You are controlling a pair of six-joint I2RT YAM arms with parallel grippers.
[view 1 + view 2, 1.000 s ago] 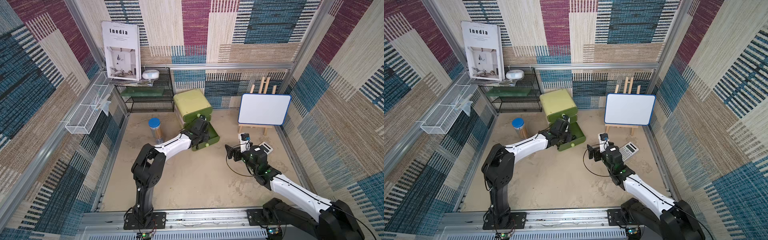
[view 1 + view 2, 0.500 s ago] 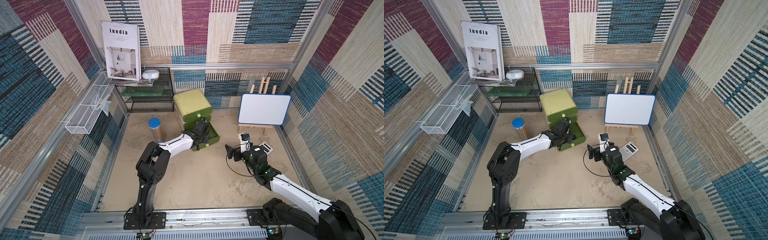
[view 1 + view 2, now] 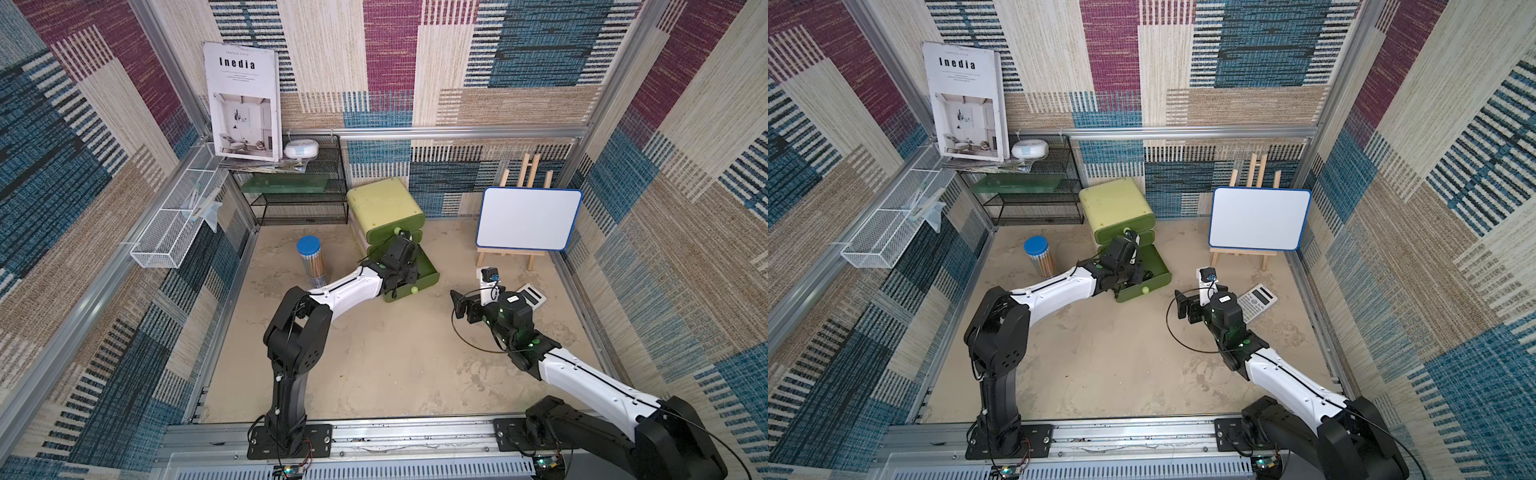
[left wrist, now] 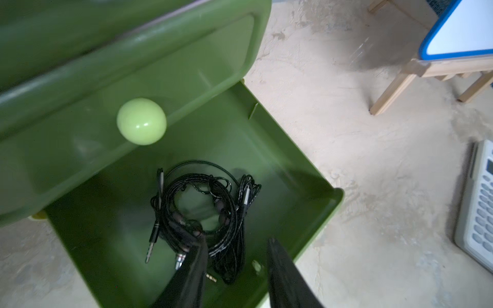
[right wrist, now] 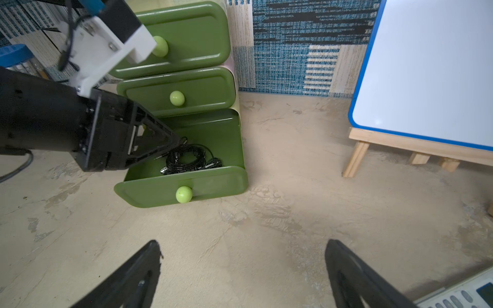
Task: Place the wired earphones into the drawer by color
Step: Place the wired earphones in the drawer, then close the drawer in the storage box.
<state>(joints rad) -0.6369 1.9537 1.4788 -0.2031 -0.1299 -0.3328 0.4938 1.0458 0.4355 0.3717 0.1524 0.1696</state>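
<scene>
**Status: black earphones in bottom drawer – both sets of fingers unloaded**

The black wired earphones (image 4: 222, 210) lie as one loose coiled bundle on the floor of the pulled-out bottom drawer (image 4: 280, 173) of the green three-drawer plastic cabinet (image 3: 382, 203). The two drawers above it are closed. Earbuds and silver-tipped jack plugs show among the loops.

Left fingers (image 4: 192, 272): positioned over the open drawer, pointing down into it. They stand partly apart with a moderate gap and clamp nothing. In the left wrist view one tip sits at the near edge of the bundle, over an earbud; contact cannot be confirmed. The other tip is clear of the cable, beside the drawer's front wall. The bundle itself lies below and just ahead of the tips, not between them.

Right fingers (image 5: 133, 274): spread wide, with nothing between them, held above the bare sandy beige table (image 5: 266, 213). They are well apart from the drawer and the earphones – the drawer front faces them. A white calculator (image 3: 1256, 301) lies just beside this arm.
</scene>
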